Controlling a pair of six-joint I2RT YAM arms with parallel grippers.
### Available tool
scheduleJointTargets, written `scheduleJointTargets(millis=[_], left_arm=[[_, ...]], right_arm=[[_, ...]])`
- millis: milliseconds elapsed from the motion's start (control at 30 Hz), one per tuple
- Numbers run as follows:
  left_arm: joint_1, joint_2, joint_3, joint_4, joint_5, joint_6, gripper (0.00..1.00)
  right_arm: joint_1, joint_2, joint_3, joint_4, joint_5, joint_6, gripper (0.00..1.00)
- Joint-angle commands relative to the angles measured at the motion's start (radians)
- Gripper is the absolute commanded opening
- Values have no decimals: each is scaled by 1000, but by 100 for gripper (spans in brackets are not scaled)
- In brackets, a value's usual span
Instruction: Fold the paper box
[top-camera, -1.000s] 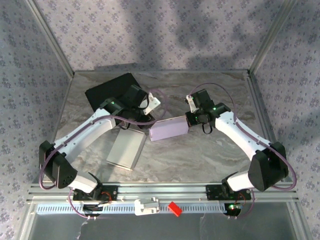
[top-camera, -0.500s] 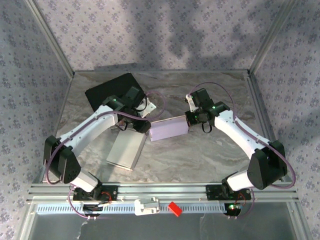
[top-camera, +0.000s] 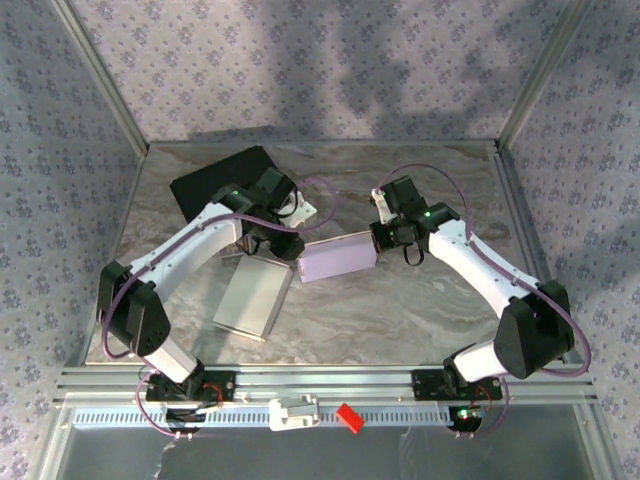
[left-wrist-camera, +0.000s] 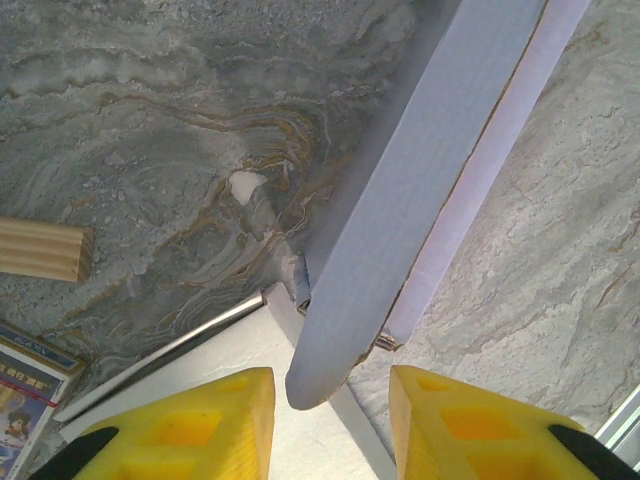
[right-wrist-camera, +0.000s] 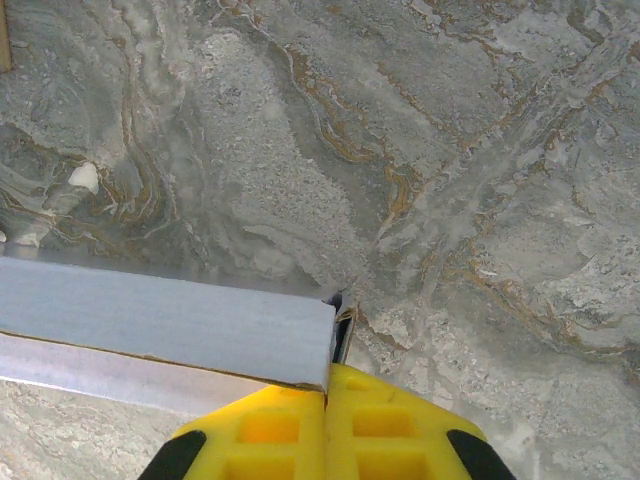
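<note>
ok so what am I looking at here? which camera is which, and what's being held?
Two small robot arms, the left arm and the right arm, are bolted at the near edge of a marble-patterned table. The wide picture comes from a fixed camera above and behind them; the two close-ups come from a camera on each wrist. A flat pale panel and a black sheet lie on the table. The right hand is shut on one end of the lilac paper box. The left hand is open, its jaws either side of the box's other end, not gripping.
</note>
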Motion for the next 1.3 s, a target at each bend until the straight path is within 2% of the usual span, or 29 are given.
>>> scheduleJointTargets(millis=[0,333,567,633,767,967,1267], left_arm=[[5,13,28,-41,23,19,33],[5,22,30,-47,21,20,23],[5,35,49,-46,32,-7,22],[6,40,55,-49,36,-18,18],[5,40,57,-46,39,-46,18],[5,40,62,-55,41,-92,22],[6,18,44,-62,24,-78,19]], right_arm=[[-3,17,21,-47,-6,9,0],[-1,18,20,-43,-5,14,0],[0,20,21,-45,-6,14,0],[3,22,23,-45,-4,15,0],[3,24,24,-42,-3,15,0],[4,27,27,-43,0,15,0],[2,34,28,-45,0,15,0]])
